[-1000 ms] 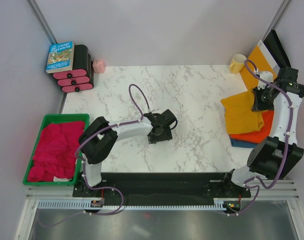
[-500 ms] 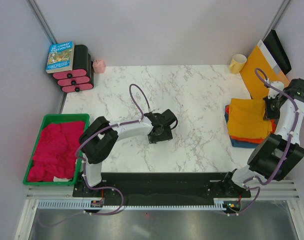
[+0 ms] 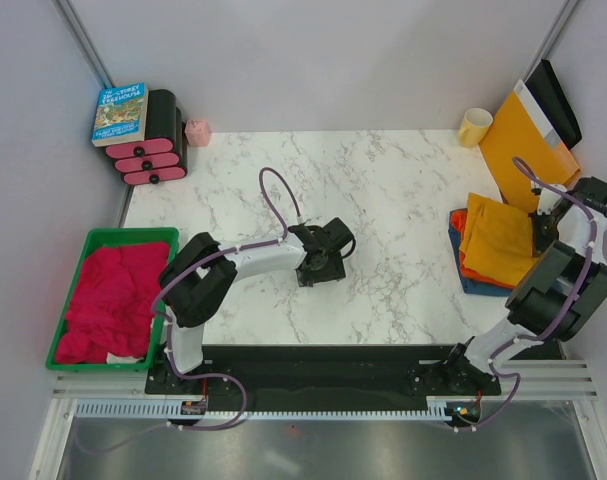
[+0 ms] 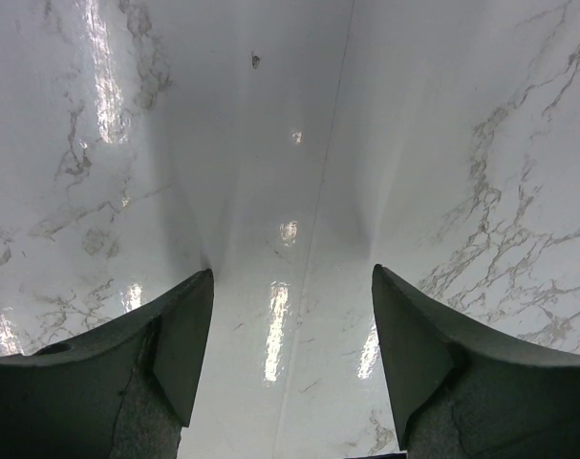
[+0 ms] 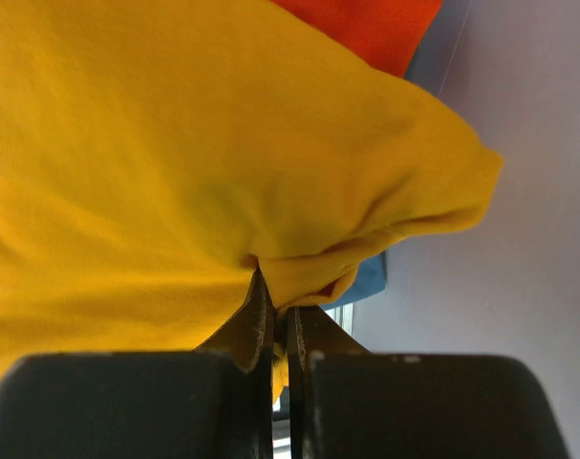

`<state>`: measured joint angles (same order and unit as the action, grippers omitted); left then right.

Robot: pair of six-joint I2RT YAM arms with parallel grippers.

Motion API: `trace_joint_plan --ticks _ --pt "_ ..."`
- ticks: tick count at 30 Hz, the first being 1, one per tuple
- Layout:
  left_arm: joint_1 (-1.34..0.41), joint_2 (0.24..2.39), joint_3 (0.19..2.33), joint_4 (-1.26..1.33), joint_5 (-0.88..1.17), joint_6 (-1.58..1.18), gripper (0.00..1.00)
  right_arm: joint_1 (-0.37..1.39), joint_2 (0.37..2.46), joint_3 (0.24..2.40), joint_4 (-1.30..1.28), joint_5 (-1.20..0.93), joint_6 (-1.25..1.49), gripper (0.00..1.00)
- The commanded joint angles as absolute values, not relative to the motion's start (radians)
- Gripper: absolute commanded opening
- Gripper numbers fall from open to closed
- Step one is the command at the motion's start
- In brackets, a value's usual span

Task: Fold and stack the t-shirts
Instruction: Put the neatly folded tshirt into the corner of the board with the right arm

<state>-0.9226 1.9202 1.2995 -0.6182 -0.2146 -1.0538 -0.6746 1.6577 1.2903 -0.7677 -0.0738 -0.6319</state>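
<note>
The mustard-yellow t-shirt (image 3: 498, 240) is found topmost on the stack at the right edge of the table (image 3: 403, 180), over the orange-red t-shirt (image 5: 366, 29) and the blue t-shirt (image 5: 368, 277). Its outer fold is pinched in the closed right gripper (image 5: 276, 301), judged to be for squaring it on the pile. The left gripper (image 4: 291, 287) is held wide and empty over bare marble mid-table, apart from the shirts.

Green bin (image 3: 133, 234) of magenta cloth (image 3: 108, 300), yellow mug (image 3: 474, 127), perhaps a pink cup (image 3: 197, 131)

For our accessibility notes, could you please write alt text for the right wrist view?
The right hand pinches the edge of a mustard-yellow t-shirt that fills the view, with an orange-red t-shirt and a blue t-shirt peeking out behind.
</note>
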Motion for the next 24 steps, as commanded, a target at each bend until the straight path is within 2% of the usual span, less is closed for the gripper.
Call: trace_joint_plan --ticks 1,9,10,11,13,14,16,17,20,24 --pt "-0.931 1.950 1.293 -0.603 -0.190 -1.025 0.74 -0.689 1.692 1.249 -0.632 -0.040 -0.620 0.00" --pt "-0.936 1.957 1.315 -0.612 -0.186 -1.014 0.74 -0.693 1.729 1.253 -0.589 -0.104 -0.568 0.02" --pt "-0.937 1.956 1.316 -0.612 -0.187 -1.012 0.74 -0.696 1.712 1.256 -0.591 -0.129 -0.554 0.06" --pt "-0.939 1.956 1.316 -0.611 -0.189 -1.011 0.74 -0.696 1.679 1.262 -0.592 -0.146 -0.548 0.19" --pt "-0.942 1.957 1.324 -0.611 -0.192 -1.009 0.75 -0.696 1.645 1.299 -0.615 -0.208 -0.519 0.30" --pt "-0.945 1.962 1.328 -0.611 -0.192 -1.009 0.75 -0.696 1.623 1.321 -0.652 -0.227 -0.508 0.40" --pt "-0.948 1.968 1.342 -0.611 -0.193 -1.008 0.75 -0.696 1.614 1.406 -0.696 -0.276 -0.473 0.50" --pt "-0.951 1.976 1.345 -0.611 -0.192 -1.008 0.75 -0.695 1.612 1.437 -0.734 -0.290 -0.459 0.61" --pt "-0.954 1.985 1.361 -0.611 -0.192 -1.008 0.76 -0.696 1.612 1.549 -0.802 -0.336 -0.430 0.71" --pt "-0.959 1.990 1.367 -0.611 -0.189 -1.012 0.76 -0.683 1.605 1.614 -0.839 -0.383 -0.399 0.76"
